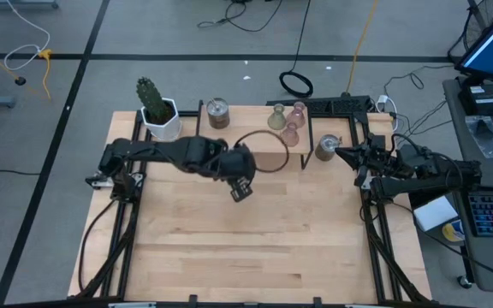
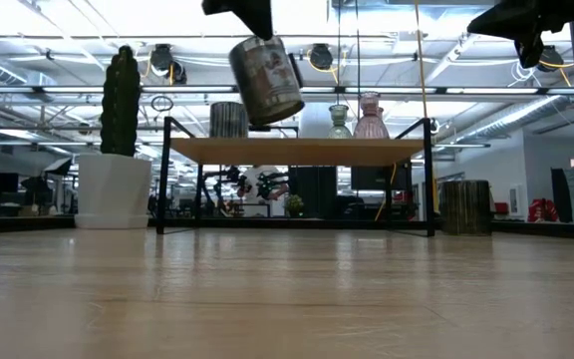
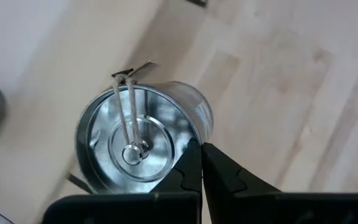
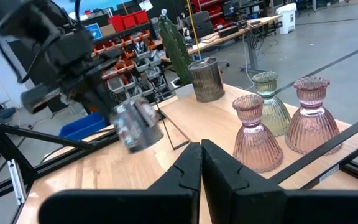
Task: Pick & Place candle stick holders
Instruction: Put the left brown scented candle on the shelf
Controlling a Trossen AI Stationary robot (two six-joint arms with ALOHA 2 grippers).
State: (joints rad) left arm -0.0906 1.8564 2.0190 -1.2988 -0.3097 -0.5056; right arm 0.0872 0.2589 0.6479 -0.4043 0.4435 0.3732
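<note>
The silver cup [image 2: 267,80] is held in the air, tilted, clear of the bench surface, in front of the raised shelf [image 2: 297,151]. The left gripper [image 3: 201,163] is clamped on the cup's rim: one finger sits inside the wall, the other outside. The cup's interior holds a central metal socket [image 3: 135,151] with a string [image 3: 124,106] looped through it; a tag [image 3: 134,70] hangs at the rim. In the high view the left gripper [image 1: 240,174] is near the middle of the bench [image 1: 255,248], just ahead of the shelf's front edge.

On the shelf stand the other holders. A second silver cup [image 1: 217,113] stands at the shelf's left end, near the back edge of the bench. At the shelf's right end stand an olive-green holder [image 4: 269,99] and two pink holders [image 4: 252,134] [image 4: 311,124], close together, all upright. A third silver cup [image 1: 327,148] stands on the bench to the right of the shelf, just beside the right gripper [image 1: 349,154].

The right gripper's fingers [image 4: 185,168] are pressed together, holding nothing; the arm waits at the bench's right edge.

A white pot [image 1: 163,122] with a cactus [image 1: 151,97] occupies the back-left corner of the bench.
</note>
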